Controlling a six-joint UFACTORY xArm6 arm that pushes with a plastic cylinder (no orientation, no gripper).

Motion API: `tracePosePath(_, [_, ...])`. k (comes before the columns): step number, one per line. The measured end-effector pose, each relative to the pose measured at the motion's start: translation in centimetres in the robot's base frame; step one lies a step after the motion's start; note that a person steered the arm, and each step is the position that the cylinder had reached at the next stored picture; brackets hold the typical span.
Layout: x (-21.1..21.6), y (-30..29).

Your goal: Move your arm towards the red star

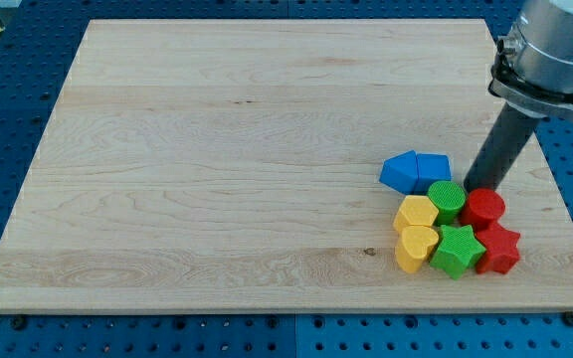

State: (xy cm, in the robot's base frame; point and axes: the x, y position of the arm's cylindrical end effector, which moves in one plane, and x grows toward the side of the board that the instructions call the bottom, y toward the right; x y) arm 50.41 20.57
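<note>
Hovering at the cluster's top edge, my tip [477,187], a bare tool holding nothing, touches the red cylinder [484,207]; beyond lies the red star [499,249], and driving straight risks scattering both.

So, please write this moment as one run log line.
my tip | touching red cylinder top edge | red star below, not reached

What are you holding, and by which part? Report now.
Nothing is held: my tip only pushes. It sits right above the red round block, beside the blue blocks; the red star lies further down.
</note>
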Motion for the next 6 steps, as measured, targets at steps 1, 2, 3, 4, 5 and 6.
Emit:
tracePosePath(1, [1.0, 0.0])
tracePosePath(2, [-0.1, 1.2])
tracePosePath(3, [-0.8, 8.8])
tracePosePath(4, [3.6, 12.8])
tracePosePath(5, [7.7, 12.0])
tracePosePath(6, [10.5, 7.0])
